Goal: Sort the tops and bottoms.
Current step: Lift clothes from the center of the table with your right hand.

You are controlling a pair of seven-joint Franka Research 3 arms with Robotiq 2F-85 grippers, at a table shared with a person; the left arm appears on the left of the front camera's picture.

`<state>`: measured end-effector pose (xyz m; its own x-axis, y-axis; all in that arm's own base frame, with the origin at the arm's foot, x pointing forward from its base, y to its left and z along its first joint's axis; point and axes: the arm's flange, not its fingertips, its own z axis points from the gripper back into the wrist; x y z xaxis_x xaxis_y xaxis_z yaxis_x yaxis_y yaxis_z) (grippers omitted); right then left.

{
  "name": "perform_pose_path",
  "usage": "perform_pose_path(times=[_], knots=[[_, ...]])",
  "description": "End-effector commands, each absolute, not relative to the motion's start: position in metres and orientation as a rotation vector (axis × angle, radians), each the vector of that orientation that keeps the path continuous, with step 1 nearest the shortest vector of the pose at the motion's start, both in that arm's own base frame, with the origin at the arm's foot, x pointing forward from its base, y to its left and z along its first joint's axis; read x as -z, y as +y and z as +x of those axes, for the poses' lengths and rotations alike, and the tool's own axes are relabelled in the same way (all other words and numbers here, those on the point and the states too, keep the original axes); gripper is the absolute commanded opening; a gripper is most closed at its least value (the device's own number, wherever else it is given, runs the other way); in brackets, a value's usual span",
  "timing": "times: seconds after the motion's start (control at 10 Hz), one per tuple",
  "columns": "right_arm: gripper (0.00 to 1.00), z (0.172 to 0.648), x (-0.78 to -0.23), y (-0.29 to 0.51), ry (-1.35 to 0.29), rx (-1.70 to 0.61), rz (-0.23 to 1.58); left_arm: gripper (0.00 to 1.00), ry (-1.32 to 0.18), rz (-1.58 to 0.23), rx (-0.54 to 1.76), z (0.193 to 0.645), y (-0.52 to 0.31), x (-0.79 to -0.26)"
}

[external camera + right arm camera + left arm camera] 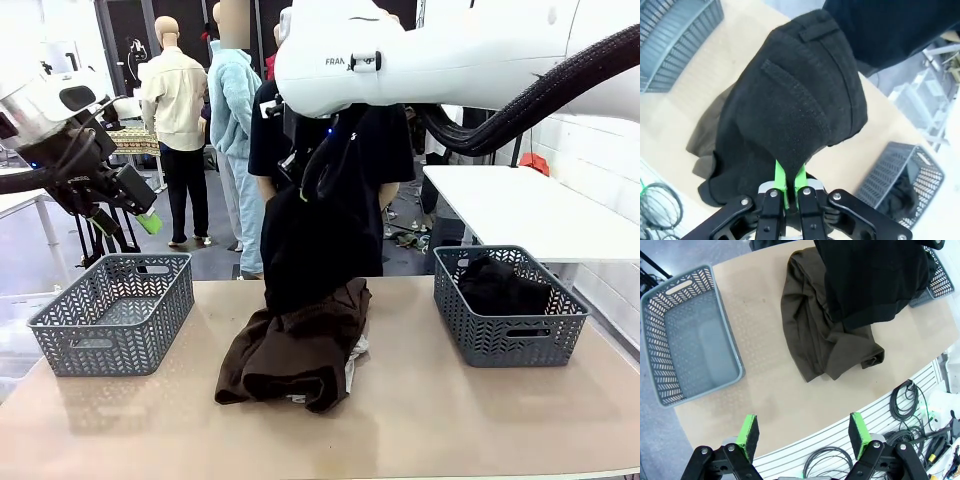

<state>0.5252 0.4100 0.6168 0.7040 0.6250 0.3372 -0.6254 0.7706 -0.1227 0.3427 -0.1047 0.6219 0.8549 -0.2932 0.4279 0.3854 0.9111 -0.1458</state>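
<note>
Worktop [440, 410] ctr blocked: brown heap [295, 350] w/ black garment [320, 240] hanging onto it from above, right arm [430, 55] spanning overhead at 12–2. Bare lanes at 4–5 and 7–8 along near edge, plus gaps btwn heap and each basket. Left basket [60, 345] at 9: bare bottom, free from above. Right basket [510, 345] at 3: part-filled w/ dark cloth [500, 285]. Person [395, 150] close behind far edge at 12.

The left basket [60, 330] sits at the left end of the table [420, 420], the right basket [500, 345] at its right end with a bundled garment [500, 285] in it. Between them, mid-table, lies a heaped garment [300, 350]. The hanging garment [320, 240], pinched in the right gripper [789, 175], dangles over the heap's far side, touching it.
</note>
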Motion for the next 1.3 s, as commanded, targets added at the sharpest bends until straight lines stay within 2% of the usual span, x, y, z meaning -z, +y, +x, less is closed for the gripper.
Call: perform_pose_path(times=[0.0, 0.1, 0.6, 1.2], knots=[[0.0, 0.523, -0.622, 0.408, -0.378, -0.689, 0.018, 0.93, -0.412, -0.232, 0.36, 0.342, -0.102, -0.623], [0.0, 0.525, -0.617, 0.41, -0.375, -0.695, 0.001, 0.93, -0.412, -0.232, 0.36, 0.342, -0.102, -0.623], [0.0, 0.517, -0.716, 0.405, -0.529, -0.679, -0.208, 0.93, -0.412, -0.232, 0.36, 0.342, -0.102, -0.623], [0.0, 0.505, -0.715, 0.39, -0.532, -0.69, -0.177, 0.93, -0.412, -0.232, 0.36, 0.342, -0.102, -0.623]])
